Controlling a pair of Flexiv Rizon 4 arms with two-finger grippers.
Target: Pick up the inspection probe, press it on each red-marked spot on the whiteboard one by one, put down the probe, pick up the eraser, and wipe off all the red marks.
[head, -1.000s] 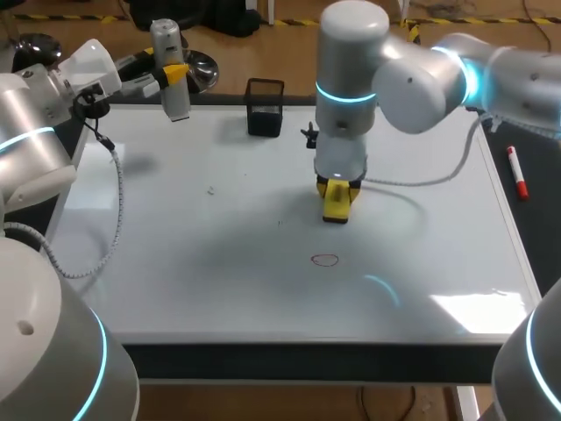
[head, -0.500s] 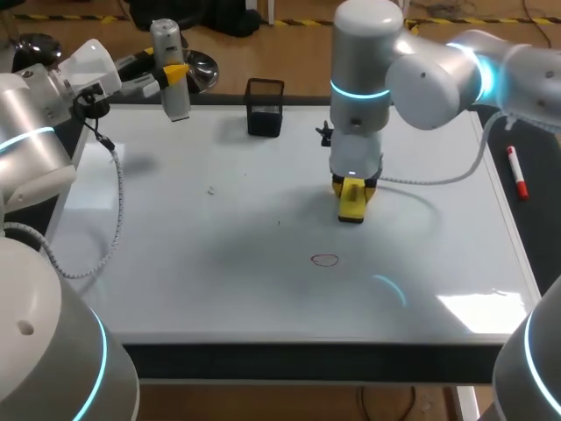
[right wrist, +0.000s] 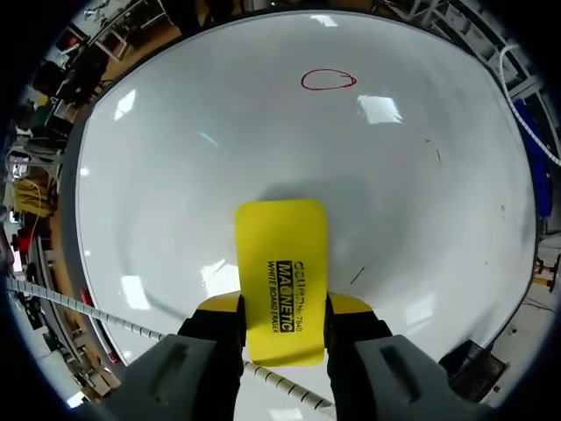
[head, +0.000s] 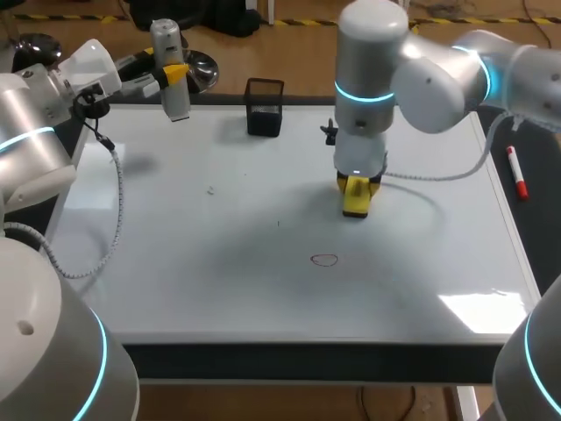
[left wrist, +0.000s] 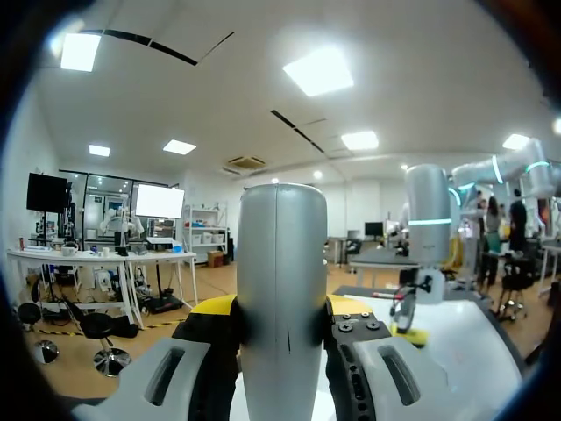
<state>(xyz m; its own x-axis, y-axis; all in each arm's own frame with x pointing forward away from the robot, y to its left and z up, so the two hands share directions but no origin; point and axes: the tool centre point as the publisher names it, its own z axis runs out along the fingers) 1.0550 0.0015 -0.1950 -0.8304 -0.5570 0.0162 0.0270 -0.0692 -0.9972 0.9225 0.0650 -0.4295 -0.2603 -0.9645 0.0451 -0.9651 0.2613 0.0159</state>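
Right gripper (right wrist: 282, 309), clamped on a flat yellow eraser (right wrist: 280, 254), is over the glossy whiteboard (right wrist: 158, 175) well short of the one red oval mark (right wrist: 328, 81), so a tilted or light pass may leave streaks; left gripper (left wrist: 280, 317) grips the grey cylindrical probe (left wrist: 282, 254) aside.

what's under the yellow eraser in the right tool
Whiteboard, shadowed by the eraser; the red circle lies ahead of it, not beneath. The patch directly under the eraser is covered, so it cannot be seen.
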